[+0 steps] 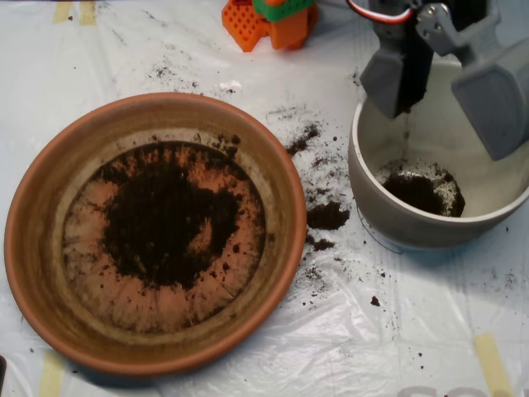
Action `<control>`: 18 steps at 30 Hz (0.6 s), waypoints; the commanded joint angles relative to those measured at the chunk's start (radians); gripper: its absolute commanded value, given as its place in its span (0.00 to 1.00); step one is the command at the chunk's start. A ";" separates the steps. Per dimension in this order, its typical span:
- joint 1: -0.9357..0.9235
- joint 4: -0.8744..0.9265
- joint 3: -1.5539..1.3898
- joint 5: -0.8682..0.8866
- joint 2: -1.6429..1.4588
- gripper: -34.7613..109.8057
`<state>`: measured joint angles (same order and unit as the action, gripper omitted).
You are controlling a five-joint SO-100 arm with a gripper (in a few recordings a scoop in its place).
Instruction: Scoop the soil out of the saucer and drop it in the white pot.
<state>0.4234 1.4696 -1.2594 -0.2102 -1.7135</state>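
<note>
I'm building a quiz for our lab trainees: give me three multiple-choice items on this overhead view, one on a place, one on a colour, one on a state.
1. Where is the scoop?
A. above the white pot
B. above the saucer
C. resting on the table

2. What colour is the saucer?
A. white
B. terracotta orange-brown
C. blue

3. What is the state of the scoop?
A. shut
B. open
C. buried in soil

Answers:
1 A, its grey halves hang over the pot's rim.
2 B, the wide dish is orange-brown clay.
3 B, the two halves stand spread apart, soil already in the pot.
</note>
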 commanded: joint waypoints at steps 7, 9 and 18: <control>-0.011 0.026 0.127 -0.011 0.011 0.50; -0.017 0.023 0.137 -0.005 0.008 0.50; -0.084 0.123 0.313 0.083 0.044 0.50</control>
<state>0.3467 1.5708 -1.0416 -0.1304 -1.6230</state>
